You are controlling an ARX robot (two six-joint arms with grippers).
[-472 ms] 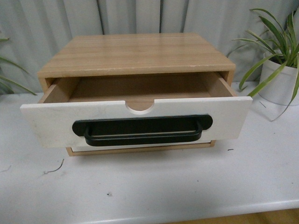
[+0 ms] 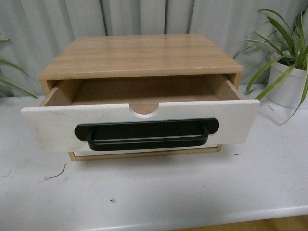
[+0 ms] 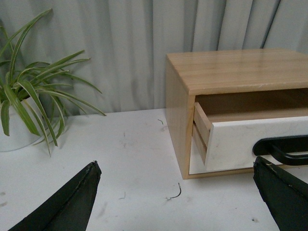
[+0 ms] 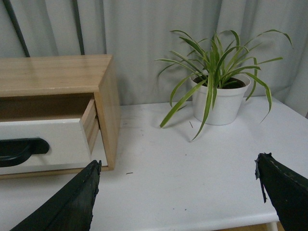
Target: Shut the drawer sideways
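Note:
The drawer with its white front, black bar handle and semicircular notch stands pulled out of the wooden cabinet; it is empty inside. It also shows in the left wrist view and the right wrist view. My left gripper is open, low over the table in front of the cabinet's left corner, touching nothing. My right gripper is open over the table to the right of the cabinet, touching nothing. Neither gripper shows in the front view.
A plain white drawer front sits shut below the open one. A potted plant stands right of the cabinet, another to its left. Grey curtain behind. The white table's front edge is close.

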